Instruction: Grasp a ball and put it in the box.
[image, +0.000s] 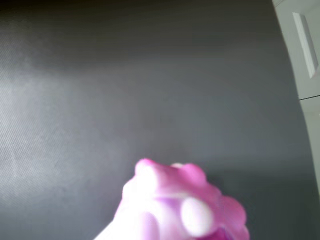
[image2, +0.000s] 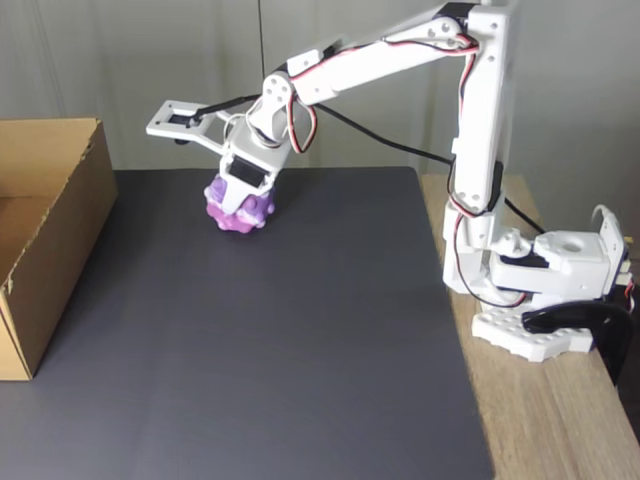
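Jaws pinch the ball (image2: 240, 209), from what I can read in the fixed view: the white gripper (image2: 243, 200) sits on top of it and the ball hangs under the wrist, apparently just clear of the mat, though I cannot tell for certain that it has left the surface.

Going by size, the worktop (image2: 540, 420) is pale wood, with the dark mat (image2: 280, 350) laid over most of it. The box (image2: 45, 235) stands at the left edge of the mat, open at the top. Its open mouth makes a wide target, so I judge a rough drop will do. The arm (image2: 480, 150) is bolted near the right edge and reaches far across to the left, nearly at full stretch, because the ball is at the far side of the mat, right of the box and apart from it.

In the wrist view the ball (image: 175, 205) fills the bottom edge, blurred and very close to the lens, pink and white knobs showing. I read that closeness as a grip taken deep between the fingers. Still to do: lift higher and swing left over the box wall.
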